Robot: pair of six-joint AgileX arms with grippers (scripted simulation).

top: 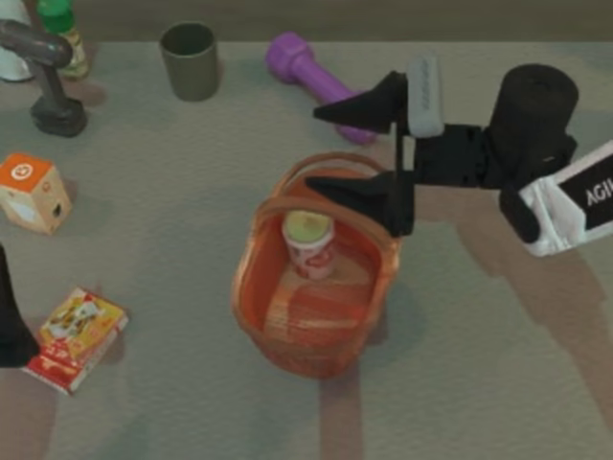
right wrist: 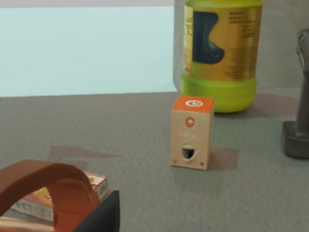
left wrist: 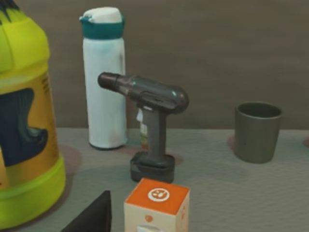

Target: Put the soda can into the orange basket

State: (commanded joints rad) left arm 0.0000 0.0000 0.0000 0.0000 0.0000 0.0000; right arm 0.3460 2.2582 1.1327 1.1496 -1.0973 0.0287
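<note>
The soda can [top: 308,241], white with red lettering and a gold top, stands upright inside the orange basket [top: 251,287] at the table's middle. My right gripper [top: 312,148] hovers open over the basket's far rim and handle, above and behind the can, with nothing between its black fingers. In the right wrist view the arched handle [right wrist: 48,179] and one finger [right wrist: 104,217] fill the near corner; the can is hidden there. My left gripper [top: 10,326] is parked at the table's left edge, open and apart from everything.
A purple dumbbell [top: 306,67] lies behind the basket under my right gripper. An olive cup [top: 190,59], a drill [top: 48,77] and a green-capped bottle [top: 62,29] stand at the back left. An orange-topped box [top: 34,192] and a yellow-red carton [top: 77,337] sit left.
</note>
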